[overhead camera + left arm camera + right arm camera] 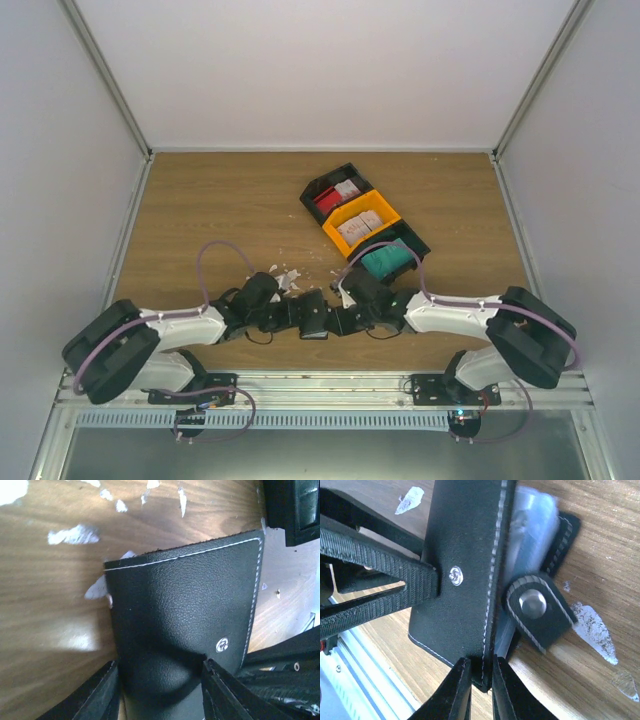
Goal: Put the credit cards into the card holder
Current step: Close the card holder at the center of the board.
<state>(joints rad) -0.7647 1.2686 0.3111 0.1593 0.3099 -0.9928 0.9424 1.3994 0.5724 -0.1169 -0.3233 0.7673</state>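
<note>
Left hand: my left gripper point(160, 666) is part open around the card holder point(185, 605). Its two black fingers point(95, 695) stand apart at the wallet's lower end at the bottom of the left wrist view.
Right hand: my right gripper point(481, 662) is closed to a thin slit. It pinches the wallet's white-stitched edge at the bottom centre of the right wrist view.
Card holder position: it sits low in the centre of the top view, between my two hands. I cannot tell whether it touches the table point(200, 210).
Card holder look: black grained leather with white stitching and a small metal stud point(455, 575) on its outer face.
Snap strap: a rounded strap point(536, 607) with a metal snap hangs unfastened to the right of the pinched edge.
Clear sleeve: a see-through plastic pocket point(532, 525) shows in the upper right of the right wrist view.
Cards: the credit cards point(358, 228) lie in two of three bins, right of centre in the top view. Red ones are in the far black bin point(325, 180), whitish ones in the yellow bin point(335, 215), and a teal packet is in the near black bin point(420, 243).
Crumbs: white crumbs point(285, 279) are scattered on the wood just above my left hand.
</note>
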